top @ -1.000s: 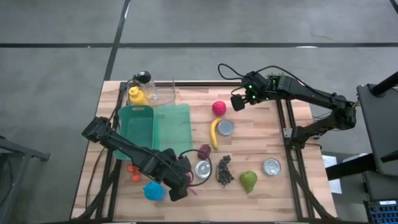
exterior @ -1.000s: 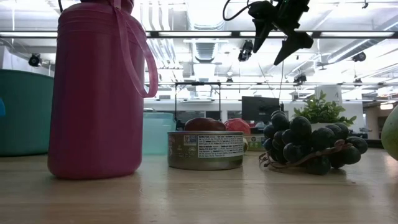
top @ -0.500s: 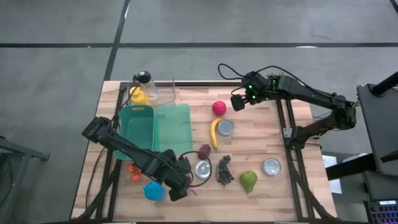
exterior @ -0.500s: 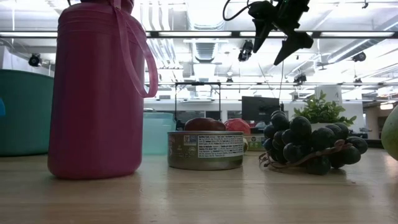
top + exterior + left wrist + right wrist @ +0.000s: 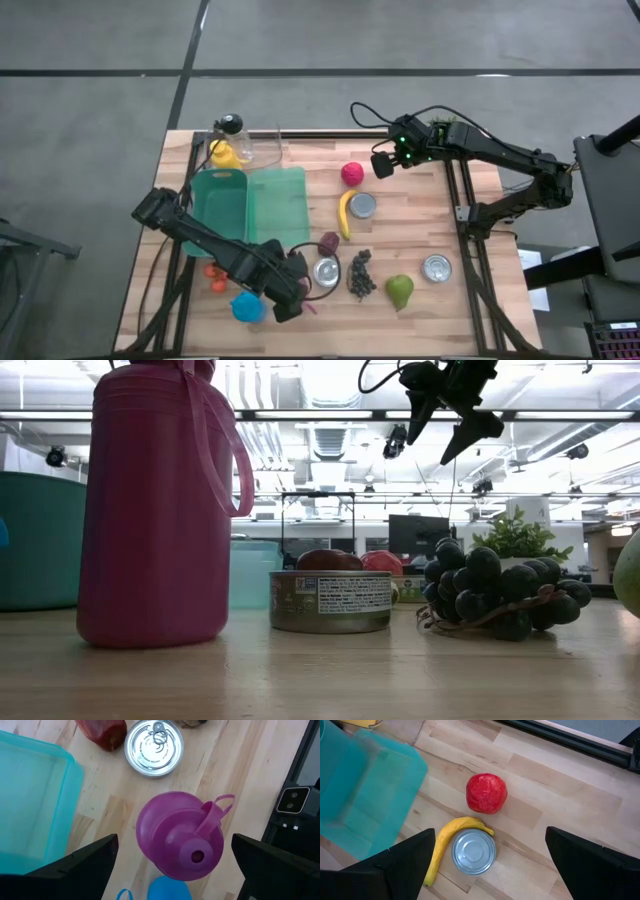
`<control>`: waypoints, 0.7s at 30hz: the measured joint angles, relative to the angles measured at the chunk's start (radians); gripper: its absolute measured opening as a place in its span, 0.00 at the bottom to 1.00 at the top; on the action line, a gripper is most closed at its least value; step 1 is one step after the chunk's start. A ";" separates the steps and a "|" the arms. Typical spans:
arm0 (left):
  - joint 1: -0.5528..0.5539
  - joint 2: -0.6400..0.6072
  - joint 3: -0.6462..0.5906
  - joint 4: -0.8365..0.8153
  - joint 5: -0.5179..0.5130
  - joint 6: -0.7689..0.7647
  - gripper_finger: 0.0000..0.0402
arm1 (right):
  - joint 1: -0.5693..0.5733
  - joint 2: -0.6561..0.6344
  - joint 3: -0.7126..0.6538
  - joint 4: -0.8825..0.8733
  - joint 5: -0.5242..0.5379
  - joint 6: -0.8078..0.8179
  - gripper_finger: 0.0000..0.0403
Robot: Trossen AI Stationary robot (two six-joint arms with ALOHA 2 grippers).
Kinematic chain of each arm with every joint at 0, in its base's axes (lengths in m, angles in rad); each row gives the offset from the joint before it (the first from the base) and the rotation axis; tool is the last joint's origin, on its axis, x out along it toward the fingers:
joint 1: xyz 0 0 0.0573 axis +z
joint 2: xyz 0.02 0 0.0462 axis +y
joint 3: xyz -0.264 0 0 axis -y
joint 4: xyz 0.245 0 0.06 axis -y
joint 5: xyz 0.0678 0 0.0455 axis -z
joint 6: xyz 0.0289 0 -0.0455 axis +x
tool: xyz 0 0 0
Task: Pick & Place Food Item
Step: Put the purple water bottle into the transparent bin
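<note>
- High view: the red apple (image 5: 351,173) lies on the worktop (image 5: 420,230) just beside the banana (image 5: 344,214), under the right pincer (image 5: 381,166).
- Likely firm, smooth and round, so prone to slip; best gripped across its widest part.
- Right pincer hovers above, fingers spread wide, empty.
- Left pincer (image 5: 284,299) hangs wide open over the magenta jug (image 5: 181,835), holding nothing.

The can's (image 5: 331,601) label print is too small to read.
</note>
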 joint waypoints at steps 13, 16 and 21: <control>0.000 0.000 -0.038 0.026 0.009 0.000 0.99 | 0.000 0.000 0.000 0.000 0.000 0.000 0.94; 0.000 0.000 -0.038 0.026 0.009 0.000 0.99 | 0.000 0.000 0.000 0.000 0.000 0.000 0.94; 0.000 0.000 -0.038 0.026 0.009 0.000 0.99 | 0.000 0.000 0.000 0.000 0.000 0.000 0.94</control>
